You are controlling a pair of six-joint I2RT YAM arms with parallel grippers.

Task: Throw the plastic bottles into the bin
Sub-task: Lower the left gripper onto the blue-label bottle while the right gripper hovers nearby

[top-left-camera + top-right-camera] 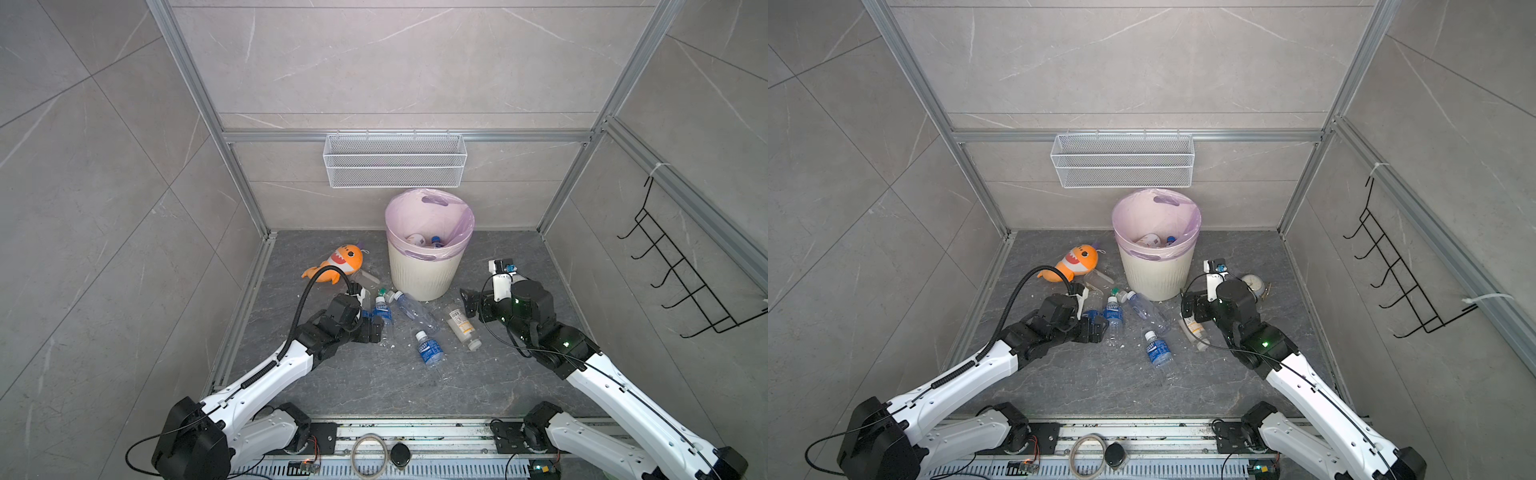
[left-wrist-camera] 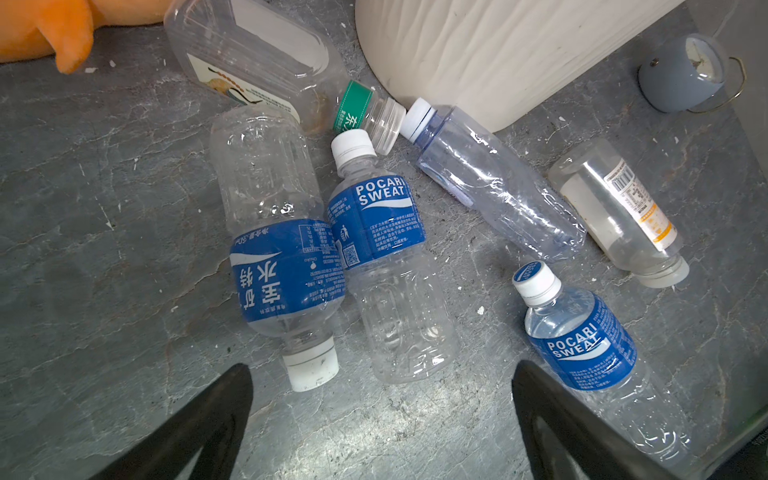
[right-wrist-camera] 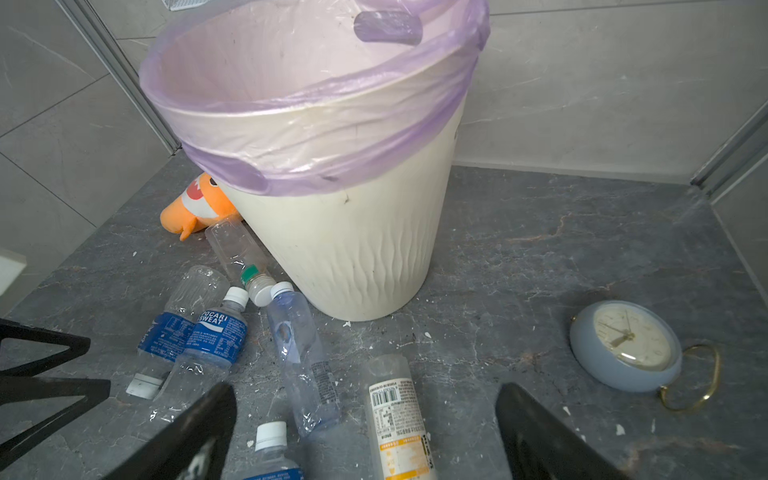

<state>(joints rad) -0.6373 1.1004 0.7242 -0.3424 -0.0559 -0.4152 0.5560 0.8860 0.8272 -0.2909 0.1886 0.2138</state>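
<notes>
Plastic bottles on the grey floor, just beside the bin

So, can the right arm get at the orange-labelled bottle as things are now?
Probably yes: the open right tool hangs above the orange-labelled bottle, which lies free on the floor, nothing between.

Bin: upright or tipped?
Upright. The bin stands on its base, bag-lined mouth facing up; a blue-capped bottle lies inside.
</notes>
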